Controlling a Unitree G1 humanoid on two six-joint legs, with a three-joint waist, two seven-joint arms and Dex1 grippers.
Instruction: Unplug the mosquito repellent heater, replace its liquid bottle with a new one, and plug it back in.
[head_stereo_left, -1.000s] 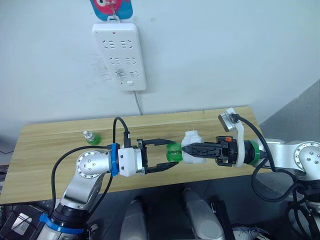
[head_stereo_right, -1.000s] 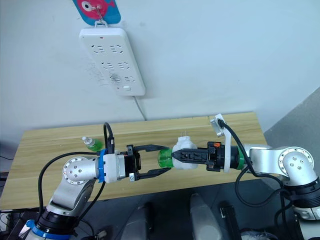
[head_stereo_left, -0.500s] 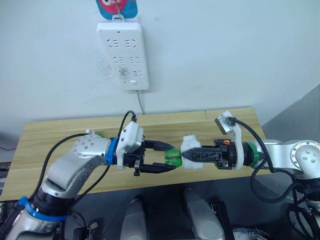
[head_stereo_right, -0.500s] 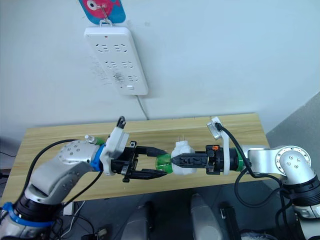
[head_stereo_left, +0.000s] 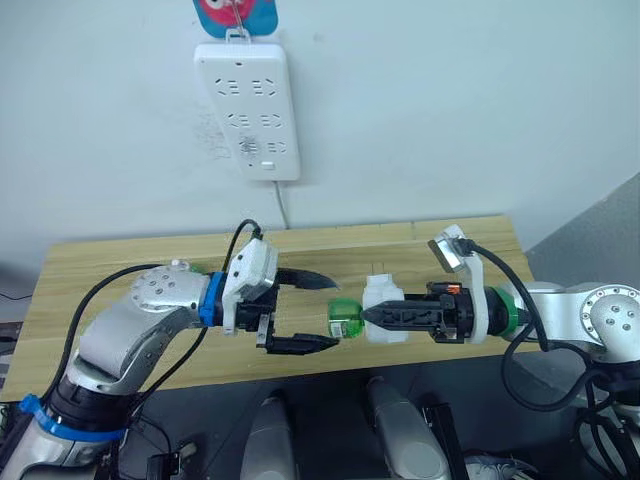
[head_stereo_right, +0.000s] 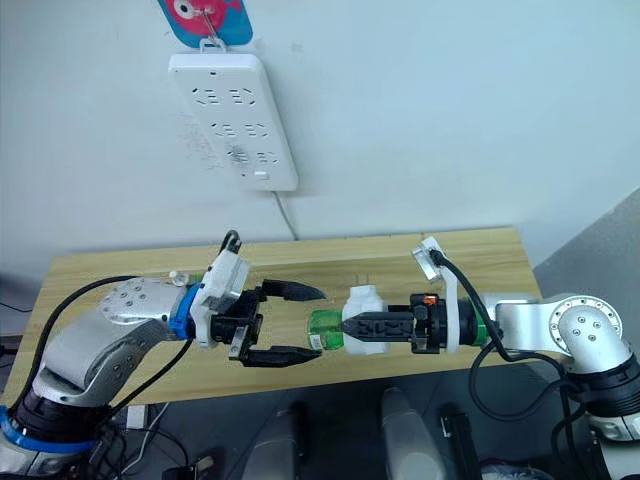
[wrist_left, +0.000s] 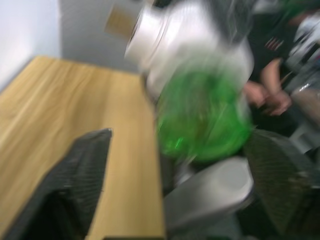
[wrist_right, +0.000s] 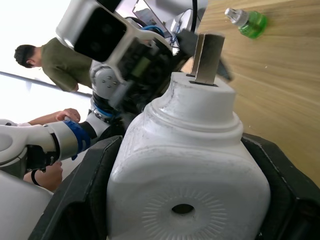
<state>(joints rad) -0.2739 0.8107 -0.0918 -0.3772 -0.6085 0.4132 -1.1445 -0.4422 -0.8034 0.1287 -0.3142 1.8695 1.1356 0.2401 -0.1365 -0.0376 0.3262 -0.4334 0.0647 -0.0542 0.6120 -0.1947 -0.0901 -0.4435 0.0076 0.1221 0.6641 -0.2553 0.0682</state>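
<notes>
Right hand (head_stereo_left: 368, 316) is what we notice first: its two black fingers are clamped on the mosquito repellent heater (head_stereo_left: 383, 307), holding it out over the front edge of the bench (head_stereo_left: 120, 262) with the arm stretched roughly level toward the robot's left. We count one heater, and its liquid bottle (head_stereo_left: 344, 318) is sticking out of the heater's end, the green body pointing at the other arm. From the right wrist view we see the heater's white shell (wrist_right: 185, 170) squeezed between the two dark fingers, vent hole facing the camera and the metal plug prongs (wrist_right: 207, 57) poking out the far side.

Left hand (head_stereo_left: 322, 312) is spread wide, one finger above and one below, and it's got nothing in it. Its tips sit just beside the green bottle without touching, as far as we can tell. That forearm comes in roughly level from the robot's left, so the two hands face each other almost nose to nose. The left wrist view is smeared, but we can make out the green bottle (wrist_left: 202, 117) between the two dark fingers.

Green bottles: we count two. The second, the new one (wrist_right: 246, 21), lies on the bench behind the left arm, white cap on, well apart from the heater.

One white power strip (head_stereo_left: 248, 110) hangs on the wall above the bench, cord dropping down behind it. A person (wrist_right: 60, 62) in a dark green shirt shows in the right wrist view.
</notes>
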